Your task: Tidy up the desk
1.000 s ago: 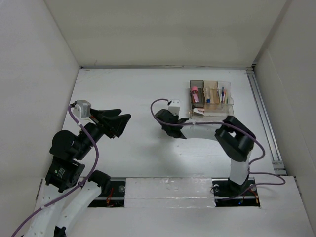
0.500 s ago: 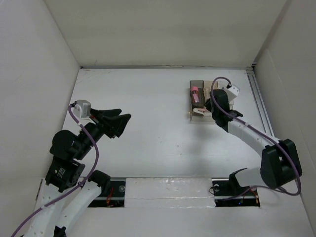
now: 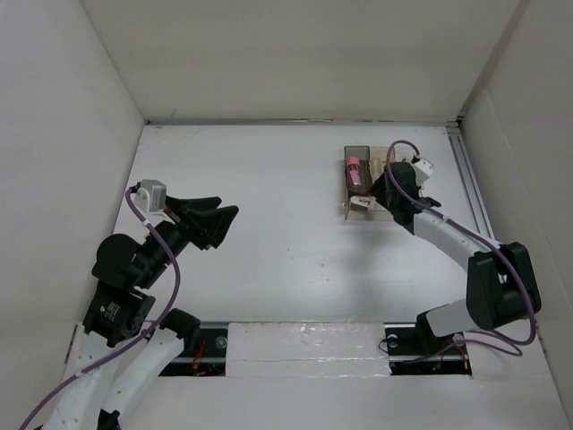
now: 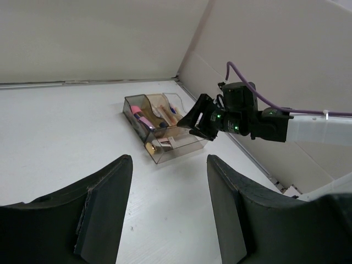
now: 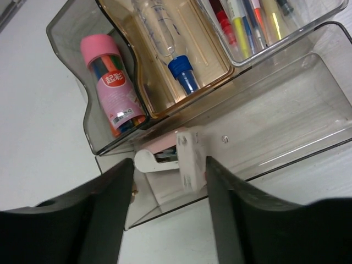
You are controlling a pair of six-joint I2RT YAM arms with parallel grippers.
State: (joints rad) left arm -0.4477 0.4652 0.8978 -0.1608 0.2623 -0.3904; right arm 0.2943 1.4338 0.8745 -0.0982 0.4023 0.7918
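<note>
The desk (image 3: 277,179) is a matte white tabletop. A clear compartmented tray (image 3: 357,154) stands at its back right. My right gripper (image 3: 383,199) hangs open just above the tray's long front compartment (image 5: 286,110). A white and pink stapler (image 5: 165,157) lies there between my fingers, close to the right finger (image 5: 247,220), with nothing gripped. The other compartments hold a pink tube of coloured pens (image 5: 110,82), a clear syringe-like tube with a blue tip (image 5: 168,44) and several pens (image 5: 247,16). My left gripper (image 3: 226,208) is open and empty, raised above the desk's left side.
A metal rail (image 3: 474,206) runs along the desk's right edge. Upright white walls (image 3: 295,54) close in the back and both sides. A small brass-coloured thing (image 4: 149,147) lies at the near end of the tray's front compartment. The left wrist view shows the tray (image 4: 184,148) and right gripper (image 4: 203,118).
My right arm swung from the middle of the desk to the tray at the back right and has risen and is still moving over the front compartment. The left arm has barely moved.
</note>
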